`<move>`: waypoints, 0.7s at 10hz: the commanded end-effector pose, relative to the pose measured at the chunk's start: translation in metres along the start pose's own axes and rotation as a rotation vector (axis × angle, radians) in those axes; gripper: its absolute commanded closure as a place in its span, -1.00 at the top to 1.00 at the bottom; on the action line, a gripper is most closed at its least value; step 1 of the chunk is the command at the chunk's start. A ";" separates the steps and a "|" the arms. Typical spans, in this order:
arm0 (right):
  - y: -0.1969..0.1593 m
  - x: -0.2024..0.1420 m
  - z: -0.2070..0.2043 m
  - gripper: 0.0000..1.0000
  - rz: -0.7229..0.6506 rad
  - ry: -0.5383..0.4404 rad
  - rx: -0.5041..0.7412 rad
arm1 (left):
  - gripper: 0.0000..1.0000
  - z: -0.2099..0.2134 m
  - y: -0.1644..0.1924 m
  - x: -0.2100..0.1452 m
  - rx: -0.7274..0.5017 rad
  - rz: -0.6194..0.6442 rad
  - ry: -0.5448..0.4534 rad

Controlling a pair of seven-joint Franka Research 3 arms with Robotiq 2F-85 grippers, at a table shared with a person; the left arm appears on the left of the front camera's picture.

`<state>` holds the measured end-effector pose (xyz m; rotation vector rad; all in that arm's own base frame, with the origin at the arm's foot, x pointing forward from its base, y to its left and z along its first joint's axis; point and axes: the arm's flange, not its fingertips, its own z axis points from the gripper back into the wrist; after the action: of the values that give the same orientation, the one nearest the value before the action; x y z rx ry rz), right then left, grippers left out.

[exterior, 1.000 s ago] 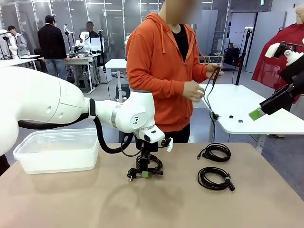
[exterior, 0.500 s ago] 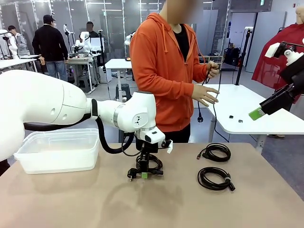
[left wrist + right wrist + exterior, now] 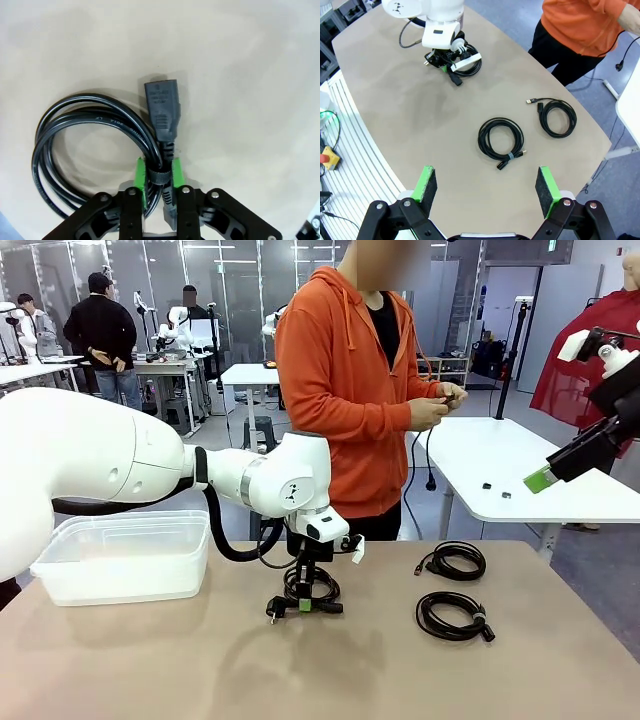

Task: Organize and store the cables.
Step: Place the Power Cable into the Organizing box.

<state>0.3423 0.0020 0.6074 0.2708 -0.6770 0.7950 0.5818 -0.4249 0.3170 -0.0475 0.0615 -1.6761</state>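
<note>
Cable (image 3: 161,107) sits clamped between left pincer (image 3: 159,176) pads.

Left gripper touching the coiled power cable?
Touching. Left wrist view: the left gripper pinches the coiled power cable between its green pads at the tie band, no gap visible.

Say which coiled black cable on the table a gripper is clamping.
The leftmost coiled black cable, pinched by the left gripper; the farther coil and nearer coil at right lie free.
</note>
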 end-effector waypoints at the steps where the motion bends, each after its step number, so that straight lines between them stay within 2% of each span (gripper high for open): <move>1: 0.000 0.000 0.000 1.00 0.005 0.000 0.004 | -1.00 -0.002 0.002 0.003 -0.002 0.009 0.021; 3: 0.000 0.000 0.000 1.00 0.005 0.000 0.004 | -1.00 0.016 -0.001 -0.004 -0.004 0.009 -0.013; 5: 0.000 0.000 0.000 1.00 0.005 0.000 0.004 | -1.00 0.068 -0.003 -0.025 -0.064 -0.061 -0.075; 7: 0.000 0.000 0.000 1.00 0.005 0.000 0.004 | -1.00 0.133 -0.002 -0.047 -0.051 -0.069 -0.066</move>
<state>0.3423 0.0020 0.6074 0.2708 -0.6770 0.7950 0.5907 -0.3900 0.4202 -0.1161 0.0424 -1.7268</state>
